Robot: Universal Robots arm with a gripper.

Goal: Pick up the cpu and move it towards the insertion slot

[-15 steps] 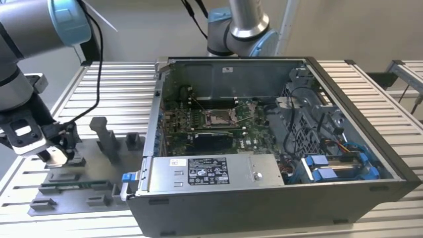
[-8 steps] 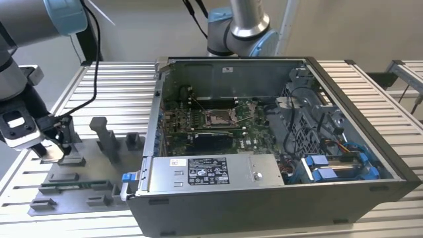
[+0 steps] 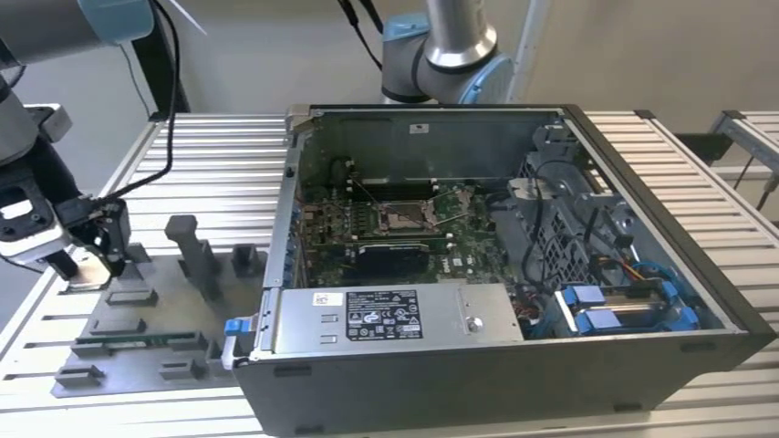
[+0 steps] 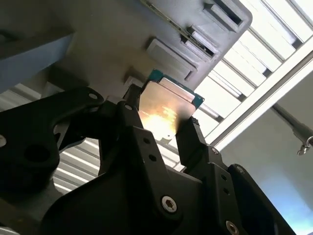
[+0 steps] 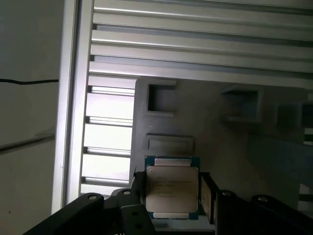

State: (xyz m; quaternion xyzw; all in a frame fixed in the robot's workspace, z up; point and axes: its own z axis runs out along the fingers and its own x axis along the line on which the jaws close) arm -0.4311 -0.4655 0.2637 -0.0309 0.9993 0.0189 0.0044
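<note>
The case (image 3: 487, 383) sits on the table (image 3: 207, 146), from the middle toward the exterior view's right. The board (image 3: 469, 263) lies flat in the case. The slot (image 3: 404, 215) is on the board, near the case's far wall. A box (image 3: 389, 315) lies in the case along its near wall. The tray (image 3: 134, 374) lies on the table beside the case, by the edge at the exterior view's left. The gripper (image 3: 88, 272) is over the tray's far corner. Its fingers (image 5: 205, 196) press two sides of the cpu (image 5: 172, 188).
</note>
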